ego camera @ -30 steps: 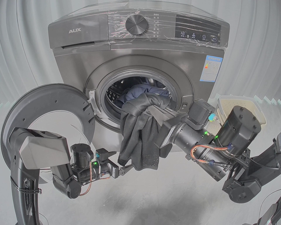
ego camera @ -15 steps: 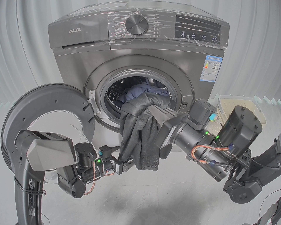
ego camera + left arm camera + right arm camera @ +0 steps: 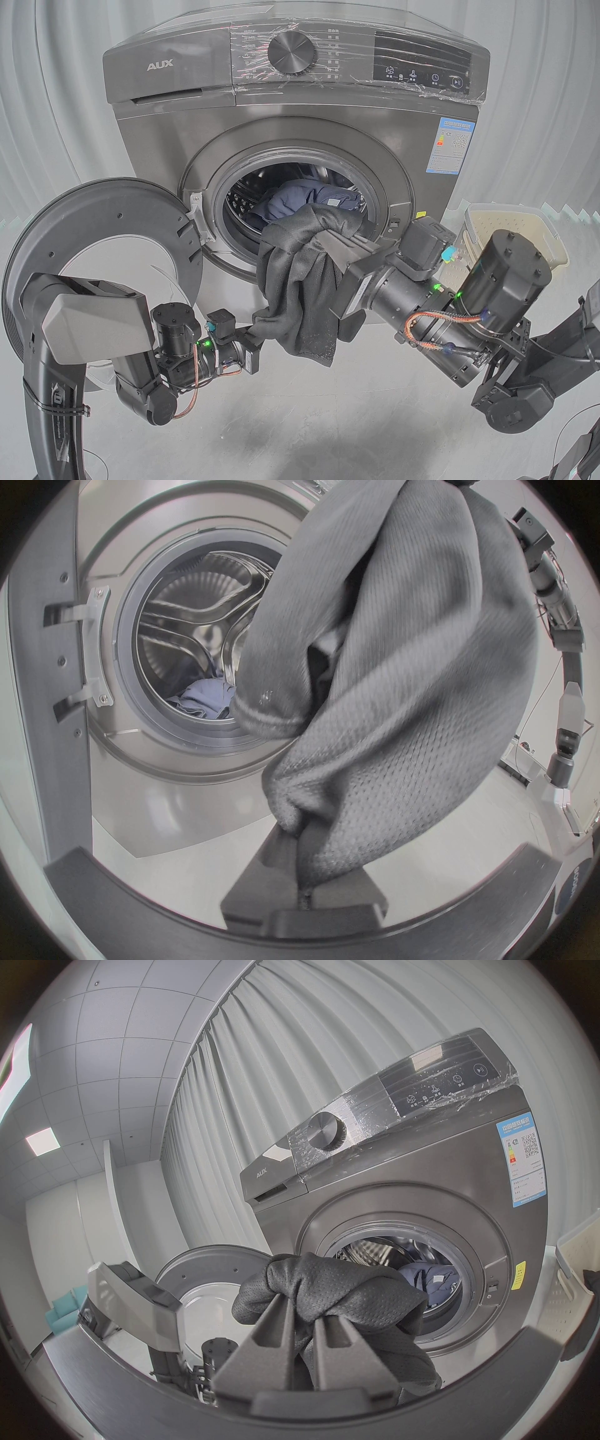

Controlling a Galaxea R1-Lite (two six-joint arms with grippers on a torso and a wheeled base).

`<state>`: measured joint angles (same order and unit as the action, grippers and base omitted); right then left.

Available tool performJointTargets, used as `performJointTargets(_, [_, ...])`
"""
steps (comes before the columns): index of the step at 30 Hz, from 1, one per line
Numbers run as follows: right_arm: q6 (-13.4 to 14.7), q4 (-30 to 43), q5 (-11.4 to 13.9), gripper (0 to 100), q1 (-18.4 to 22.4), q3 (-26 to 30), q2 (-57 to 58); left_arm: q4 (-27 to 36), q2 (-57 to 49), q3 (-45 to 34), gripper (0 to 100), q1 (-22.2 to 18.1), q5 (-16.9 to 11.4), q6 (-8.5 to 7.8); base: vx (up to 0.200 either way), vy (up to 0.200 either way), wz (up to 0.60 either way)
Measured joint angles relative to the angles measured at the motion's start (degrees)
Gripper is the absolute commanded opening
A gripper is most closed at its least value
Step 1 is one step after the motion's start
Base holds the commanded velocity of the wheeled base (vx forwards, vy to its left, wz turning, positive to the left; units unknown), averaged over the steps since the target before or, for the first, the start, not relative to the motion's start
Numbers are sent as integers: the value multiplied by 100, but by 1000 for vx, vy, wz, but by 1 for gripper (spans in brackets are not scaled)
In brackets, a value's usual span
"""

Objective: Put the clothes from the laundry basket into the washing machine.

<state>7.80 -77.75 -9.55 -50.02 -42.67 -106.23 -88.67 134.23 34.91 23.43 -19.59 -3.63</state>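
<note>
The grey garment point(image 3: 297, 281) is held at the drum point(image 3: 247, 187) mouth — right gripper point(image 3: 306, 1319) fingers clamped on its top, left gripper point(image 3: 300, 849) fingers pinched on its hem; a pull outward is likely called for next.

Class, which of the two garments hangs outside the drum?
The dark grey garment, held by the left gripper and right gripper; the blue garment lies inside.

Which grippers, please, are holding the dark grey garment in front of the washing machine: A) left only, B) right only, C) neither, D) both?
D: the right gripper pinches the top fold of the dark grey garment, and the left gripper is shut on its lower edge.
</note>
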Motion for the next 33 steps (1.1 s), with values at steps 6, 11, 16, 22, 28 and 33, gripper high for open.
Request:
performJointTargets(6, [7,-22,38,0,38,-16,-146,0,-584,-785,0,182,-24,-16,0,0,0])
performJointTargets(11, [16,-118,99,0,101,-20,-347,0,-1395,-1740,0,443,-72,-38,0,0,0])
performJointTargets(16, [27,-279,205,100,154,26,-631,2,-2133,-2348,0,674,-191,-57,0,0,0])
performJointTargets(22, [29,-323,216,100,182,216,-986,7,-2597,-2227,0,727,-233,20,0,0,0])
performJointTargets(28, [18,-332,178,100,184,362,-1268,10,-2737,-1825,0,656,-200,140,0,0,0])
performJointTargets(33, [-23,-329,169,100,195,384,-1367,10,-2754,-1676,0,556,-189,222,0,0,0])
